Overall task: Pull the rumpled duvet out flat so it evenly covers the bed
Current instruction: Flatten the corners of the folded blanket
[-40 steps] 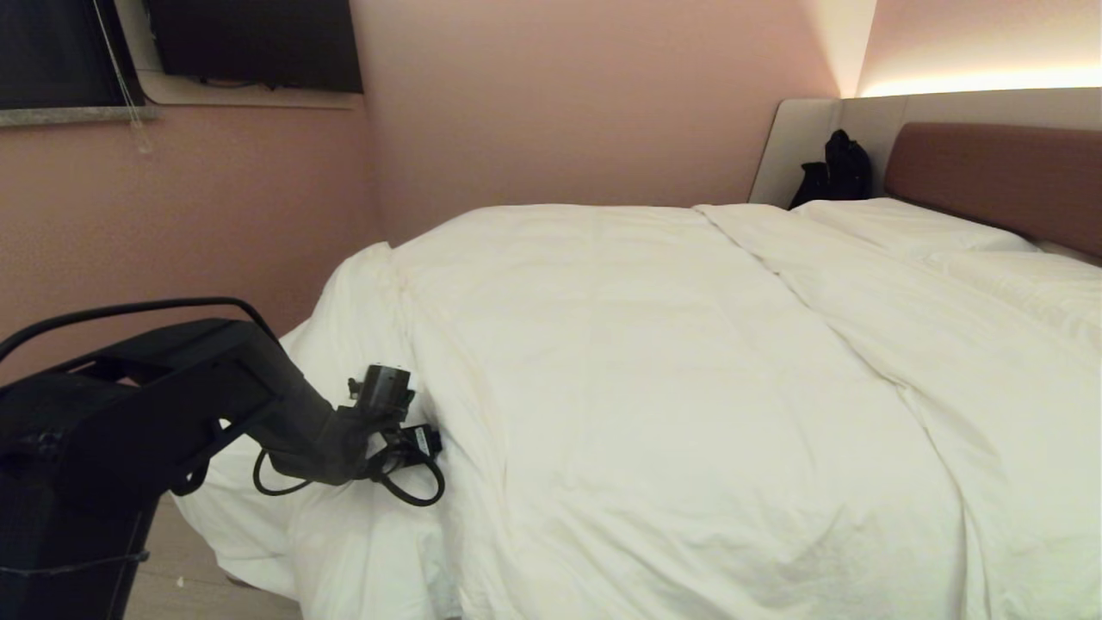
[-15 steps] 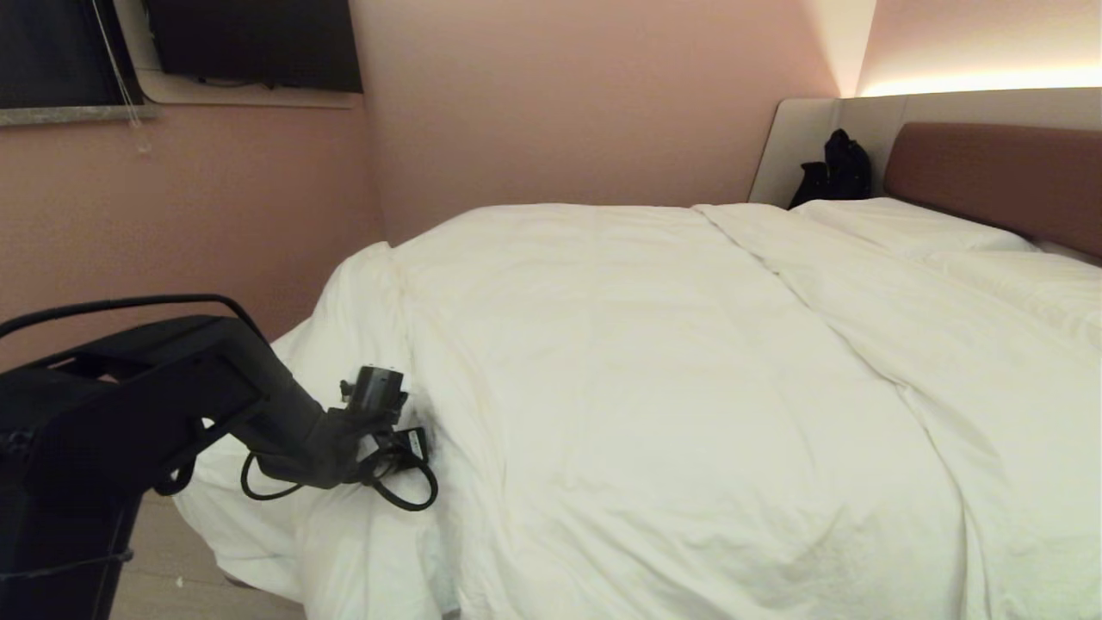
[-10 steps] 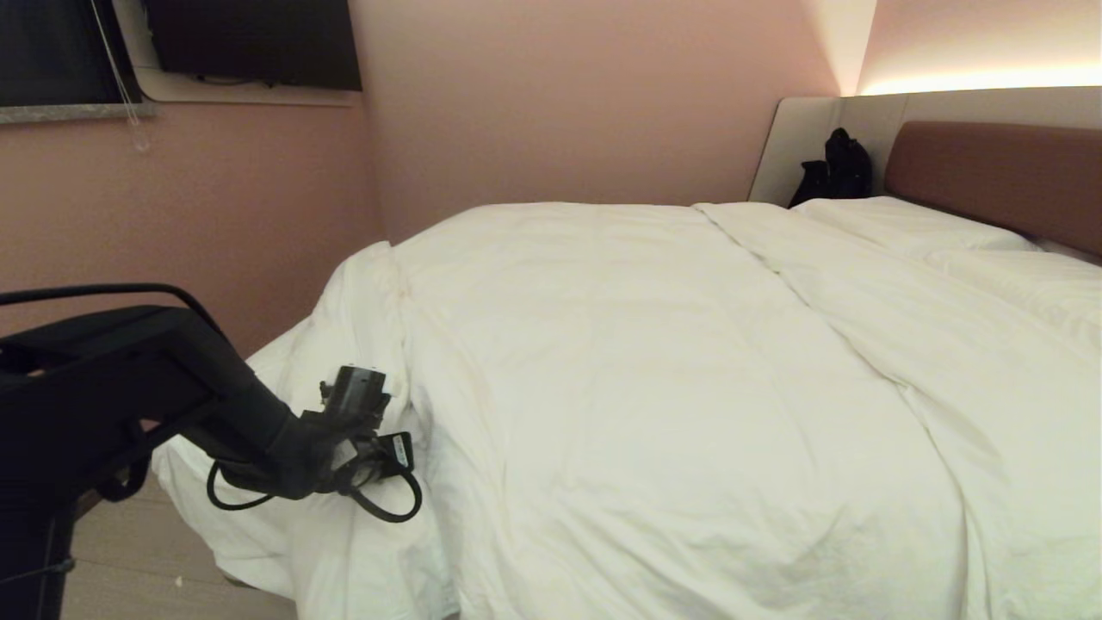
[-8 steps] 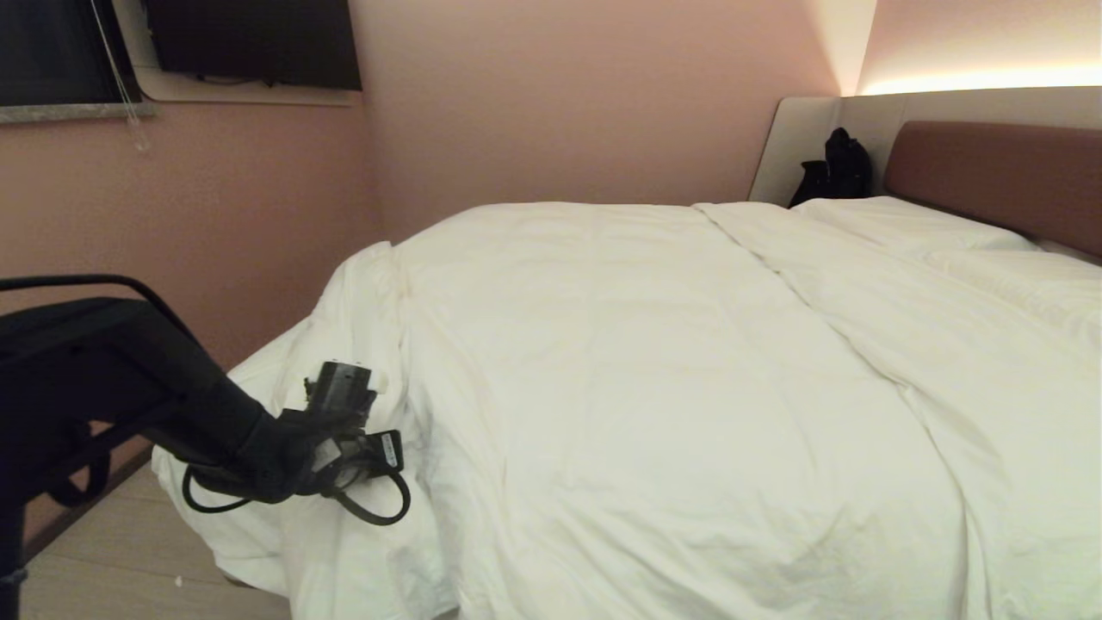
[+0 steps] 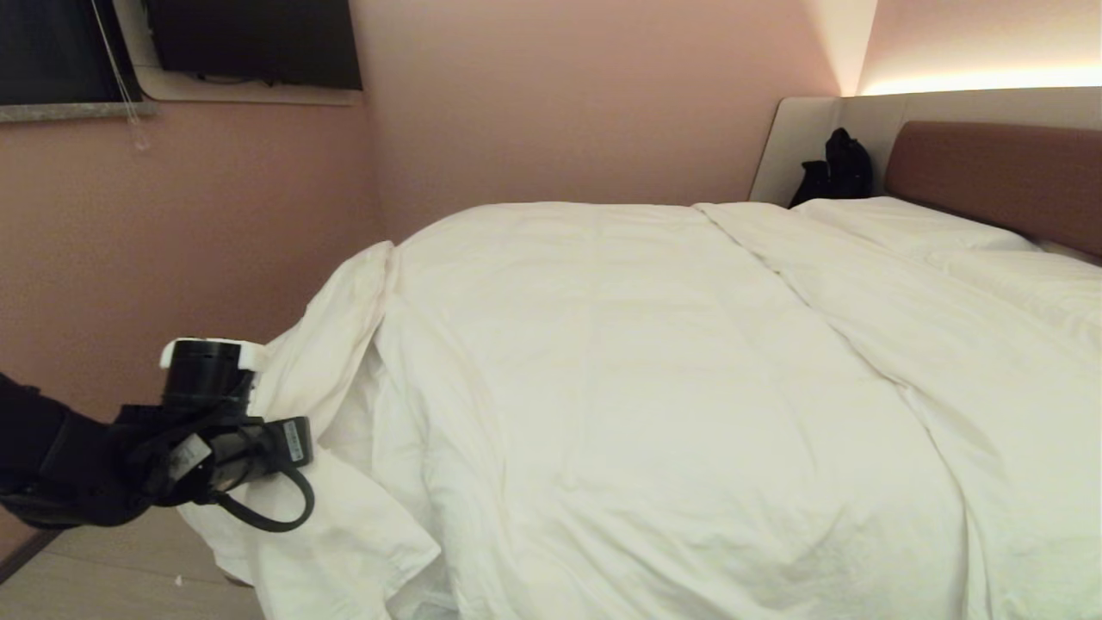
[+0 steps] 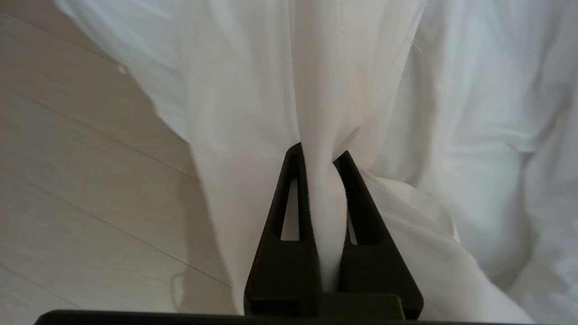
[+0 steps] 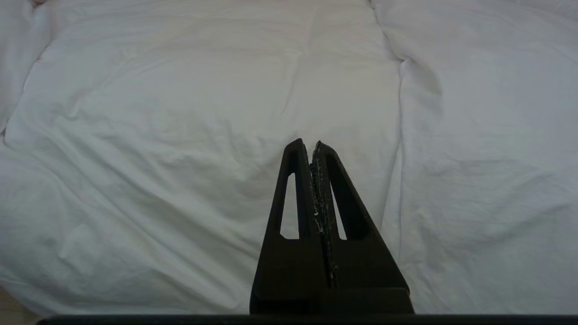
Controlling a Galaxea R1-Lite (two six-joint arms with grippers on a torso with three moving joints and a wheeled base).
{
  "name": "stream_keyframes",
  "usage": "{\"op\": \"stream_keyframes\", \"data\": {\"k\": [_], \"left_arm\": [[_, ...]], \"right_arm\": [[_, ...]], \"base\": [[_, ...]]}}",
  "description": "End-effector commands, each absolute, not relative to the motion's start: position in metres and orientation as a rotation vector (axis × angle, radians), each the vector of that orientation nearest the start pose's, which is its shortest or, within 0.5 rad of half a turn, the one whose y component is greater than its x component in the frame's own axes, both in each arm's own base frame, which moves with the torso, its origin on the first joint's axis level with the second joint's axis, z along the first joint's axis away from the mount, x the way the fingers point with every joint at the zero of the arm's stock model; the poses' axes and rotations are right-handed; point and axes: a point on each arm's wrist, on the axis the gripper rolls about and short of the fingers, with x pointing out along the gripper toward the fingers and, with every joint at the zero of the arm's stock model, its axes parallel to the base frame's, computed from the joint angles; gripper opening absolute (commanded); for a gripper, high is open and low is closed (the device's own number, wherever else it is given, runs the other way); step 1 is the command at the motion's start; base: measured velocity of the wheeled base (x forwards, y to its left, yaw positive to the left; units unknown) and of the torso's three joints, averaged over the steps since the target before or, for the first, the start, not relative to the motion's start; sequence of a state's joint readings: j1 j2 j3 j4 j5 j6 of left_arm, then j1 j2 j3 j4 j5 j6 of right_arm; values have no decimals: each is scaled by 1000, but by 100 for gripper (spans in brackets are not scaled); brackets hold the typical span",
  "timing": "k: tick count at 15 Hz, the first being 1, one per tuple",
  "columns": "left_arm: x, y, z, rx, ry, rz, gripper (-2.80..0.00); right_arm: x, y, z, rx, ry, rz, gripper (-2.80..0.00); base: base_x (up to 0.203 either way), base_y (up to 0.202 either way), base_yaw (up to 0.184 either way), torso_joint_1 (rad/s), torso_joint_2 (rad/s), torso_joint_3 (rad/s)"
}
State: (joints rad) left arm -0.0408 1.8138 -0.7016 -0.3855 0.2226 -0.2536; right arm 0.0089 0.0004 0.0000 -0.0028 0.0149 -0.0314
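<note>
The left tool point(image 6: 319, 158) is clenched on a bunched fold of the duvet point(image 5: 654, 379) off the bed's point(image 5: 990, 172) near left corner, over the floor point(image 6: 81, 180). The cloth runs taut from that fold up onto the bed, where the duvet lies spread. The right tool point(image 7: 312, 146), clenched and holding nothing, hangs above the duvet's near edge.

I'm seeing pink walls point(image 5: 560, 95), dark window point(image 5: 52, 47) upper left, pale wood floor point(image 5: 103, 577), light strip point(image 5: 981, 82) glowing.
</note>
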Motion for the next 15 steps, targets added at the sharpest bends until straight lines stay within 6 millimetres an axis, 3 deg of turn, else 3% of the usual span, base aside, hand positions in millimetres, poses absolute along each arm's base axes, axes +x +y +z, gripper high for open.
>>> {"op": "stream_keyframes", "data": {"k": [1,3,6,11,15], "left_arm": [[280,23,118,-147,632,346,-280],[268,55,128,-134,607,438,-280],[256,86,136,-131,579,534,-280],[235,98,155,-135,515,611,-280],[225,111,157,-106,511,717,-280]], "right_arm": [[-23,0,76,-32,-2,25,-280],[-23,0,76,-32,-2,25,-280],[-23,0,76,-32,-2,25,-280],[-23,0,76,-32,-2,25,-280],[-23,0,76,-32,-2,25,-280]], "base": [[0,0,0,0,0,0],[0,0,0,0,0,0],[0,0,0,0,0,0],[0,0,0,0,0,0],[0,0,0,0,0,0]]}}
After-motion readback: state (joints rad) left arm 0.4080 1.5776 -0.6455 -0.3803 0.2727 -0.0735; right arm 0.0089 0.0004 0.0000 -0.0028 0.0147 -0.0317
